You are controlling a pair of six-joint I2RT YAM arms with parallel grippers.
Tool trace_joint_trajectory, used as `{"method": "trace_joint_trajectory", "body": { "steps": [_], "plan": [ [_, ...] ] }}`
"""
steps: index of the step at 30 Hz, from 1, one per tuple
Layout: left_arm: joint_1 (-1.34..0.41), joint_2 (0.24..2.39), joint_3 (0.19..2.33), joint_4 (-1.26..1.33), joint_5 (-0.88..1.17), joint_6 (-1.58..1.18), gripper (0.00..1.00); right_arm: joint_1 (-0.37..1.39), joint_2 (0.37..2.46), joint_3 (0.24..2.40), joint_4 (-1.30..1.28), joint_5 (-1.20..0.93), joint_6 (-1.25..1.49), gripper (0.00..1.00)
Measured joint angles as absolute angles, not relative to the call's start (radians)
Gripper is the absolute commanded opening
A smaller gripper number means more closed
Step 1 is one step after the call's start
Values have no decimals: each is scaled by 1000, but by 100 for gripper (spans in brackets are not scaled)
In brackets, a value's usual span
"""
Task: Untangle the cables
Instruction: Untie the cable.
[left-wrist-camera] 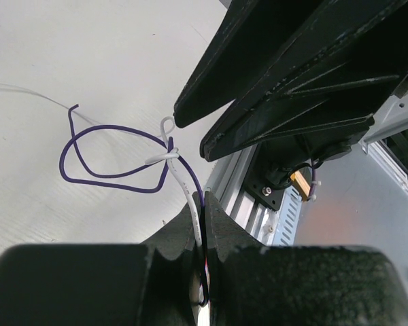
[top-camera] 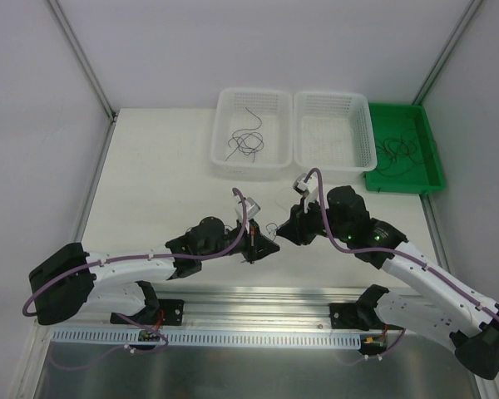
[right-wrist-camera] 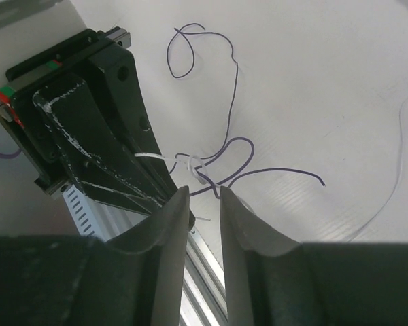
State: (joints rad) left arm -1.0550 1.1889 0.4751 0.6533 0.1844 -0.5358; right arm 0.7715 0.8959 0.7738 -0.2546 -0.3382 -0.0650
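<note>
Baskets [top-camera: 254,170], green tray [top-camera: 403,184] behind — right pincer [right-wrist-camera: 204,195] beside cables [right-wrist-camera: 192,161].

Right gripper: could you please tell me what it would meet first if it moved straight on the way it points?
Probably the knot of white and purple wires, just ahead of the right gripper and held by the left gripper; depth is unclear.

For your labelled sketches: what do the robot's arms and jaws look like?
The left arm and right arm are white links with black joints, a purple cable along each. Green lights glow on the right. Jaws: black, tapered, scuffed.
</note>
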Motion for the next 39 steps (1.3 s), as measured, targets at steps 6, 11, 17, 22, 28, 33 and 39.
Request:
{"method": "trace_joint_trajectory", "body": {
  "steps": [6,11,17,22,28,33,39],
  "plan": [
    [-1055,1166,471,654,174,-535,0,772,842,733,-234,-323,-44,20],
    [-1055,1161,466,653,170,-535,0,772,746,648,-193,-291,-7,18],
    [-1055,1161,466,654,170,-537,0,774,742,523,-61,-276,46,22],
    [-1055,1160,466,654,170,-543,0,780,754,434,74,-268,80,28],
    [-1055,1151,461,659,171,-556,0,781,754,411,189,-267,88,33],
    [-1055,1151,461,662,171,-563,0,783,754,411,243,-280,86,34],
    [-1055,1151,461,669,173,-566,0,783,772,411,257,-302,82,33]
  ]
}}
